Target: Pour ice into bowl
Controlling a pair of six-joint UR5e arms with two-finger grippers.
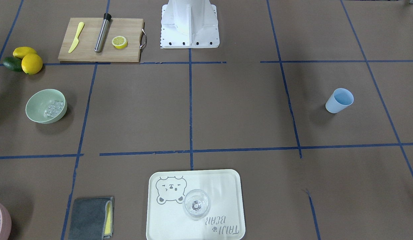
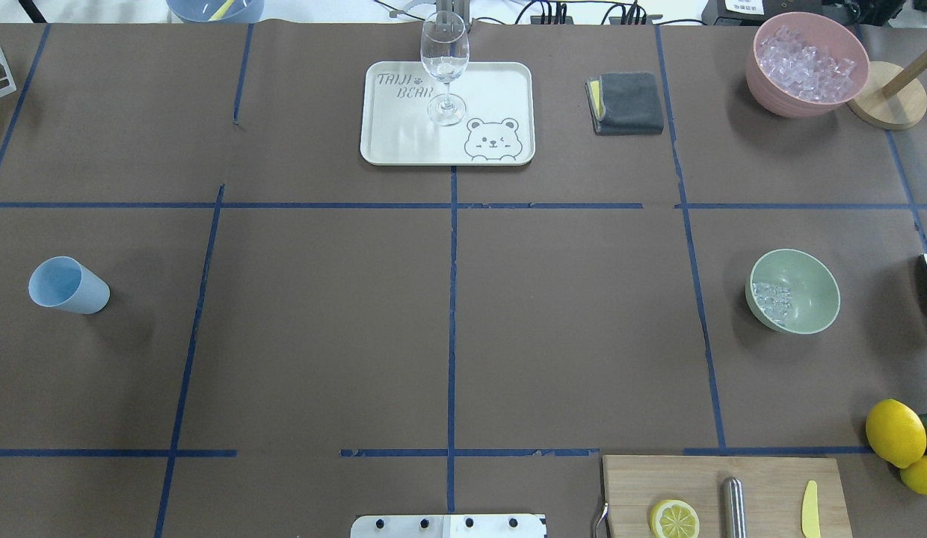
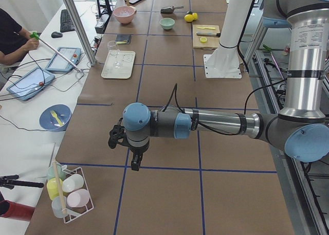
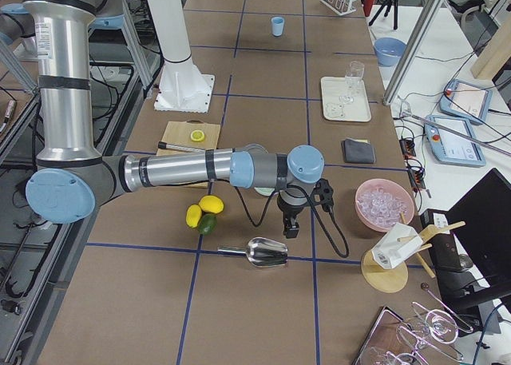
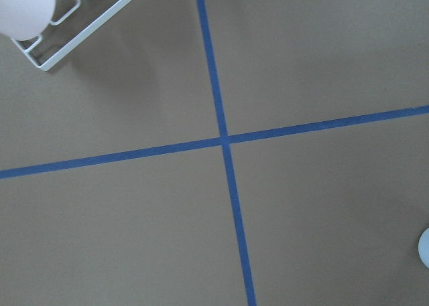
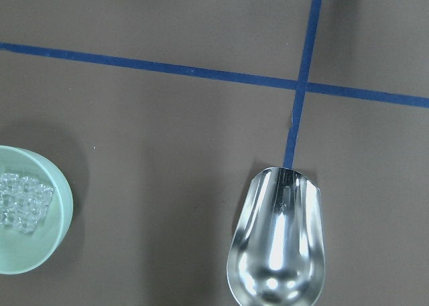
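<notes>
The pale mint-green bowl (image 1: 37,109) (image 2: 812,286) (image 6: 33,249) stands upright on the brown table, with a small heap of clear ice (image 1: 55,109) (image 2: 772,299) (image 6: 23,200) inside it. A shiny metal scoop (image 6: 278,246) (image 4: 267,251) lies empty on the table beside the bowl. My right gripper (image 4: 291,228) hangs above the table between bowl and scoop, holding nothing I can see; I cannot tell whether it is open or shut. My left gripper (image 3: 131,160) hovers over the far end of the table, and its state is just as unclear.
A pink bowl (image 2: 777,101) full of ice sits at one corner. A blue cup (image 2: 67,286), a tray (image 2: 493,90) with a wine glass (image 2: 444,67), a grey cloth (image 2: 628,102), lemons (image 2: 895,432) and a cutting board (image 2: 770,478) stand around.
</notes>
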